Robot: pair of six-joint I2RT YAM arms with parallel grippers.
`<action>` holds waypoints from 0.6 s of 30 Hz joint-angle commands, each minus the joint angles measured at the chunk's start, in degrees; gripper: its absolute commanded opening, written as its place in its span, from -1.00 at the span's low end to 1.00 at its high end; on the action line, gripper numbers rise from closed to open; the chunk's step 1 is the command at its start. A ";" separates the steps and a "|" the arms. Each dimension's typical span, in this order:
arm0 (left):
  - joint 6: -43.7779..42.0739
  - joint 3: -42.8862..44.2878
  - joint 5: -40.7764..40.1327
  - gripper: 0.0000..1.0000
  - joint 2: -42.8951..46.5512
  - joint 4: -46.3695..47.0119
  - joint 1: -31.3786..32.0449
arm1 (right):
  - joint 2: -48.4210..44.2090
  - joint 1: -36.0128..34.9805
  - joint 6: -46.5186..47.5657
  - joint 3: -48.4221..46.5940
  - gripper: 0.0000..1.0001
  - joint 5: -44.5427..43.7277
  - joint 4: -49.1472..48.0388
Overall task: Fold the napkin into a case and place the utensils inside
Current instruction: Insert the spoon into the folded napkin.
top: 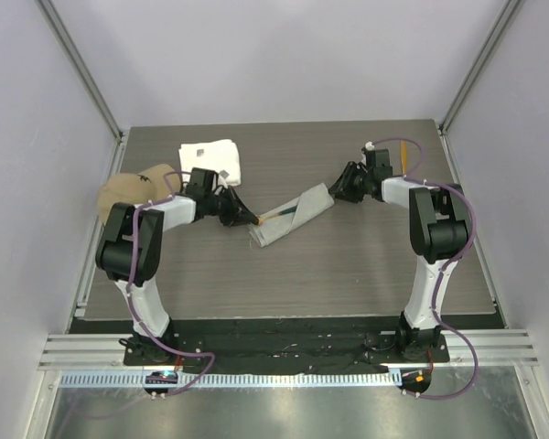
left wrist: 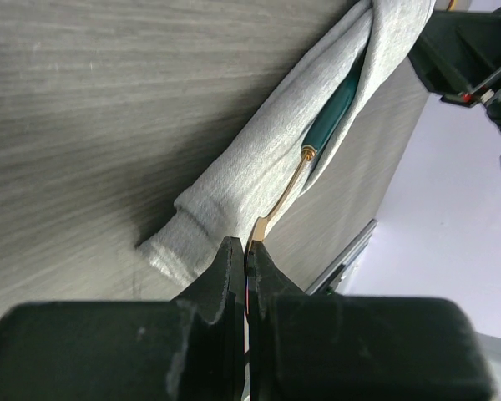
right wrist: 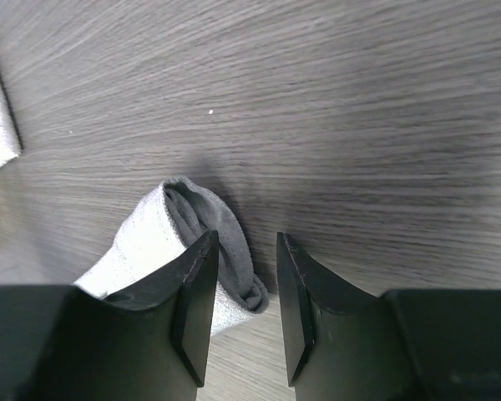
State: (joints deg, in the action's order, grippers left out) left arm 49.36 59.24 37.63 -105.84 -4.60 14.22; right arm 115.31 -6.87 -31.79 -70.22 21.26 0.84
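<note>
- Black left gripper, jaws pressed together on the thin gold stem of the teal-handled utensil; the stem's tip is hidden between them.
- Right gripper, jaws apart over one end of the narrow light-grey cloth case; contact cannot be told.
- The case lies mid-table, its long axis diagonal from near-left to far-right, soft and wrinkled.
- The teal handle points into it, its far part covered.
- The orange-yellow stick is partly hidden by the right arm.
</note>
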 commanded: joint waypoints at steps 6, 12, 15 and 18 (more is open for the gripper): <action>6.18 3.51 1.92 -1.00 -4.02 9.87 0.99 | 0.36 0.28 -3.37 -0.80 -0.22 2.21 -4.44; 8.11 4.56 0.61 -1.00 -5.34 11.54 2.30 | 0.71 0.28 -3.63 -0.71 -0.24 2.38 -4.53; 8.64 5.44 0.08 -1.00 -5.78 11.55 3.36 | 1.15 0.28 -3.63 -0.80 -0.24 2.21 -4.53; 9.70 5.97 -0.80 -1.00 -6.30 11.72 4.32 | 1.50 0.20 -3.54 -0.89 -0.24 2.30 -4.45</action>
State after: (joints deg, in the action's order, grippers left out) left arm 57.08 62.74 37.04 -111.77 3.68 17.15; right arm 116.14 -6.87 -34.83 -70.22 22.90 -1.78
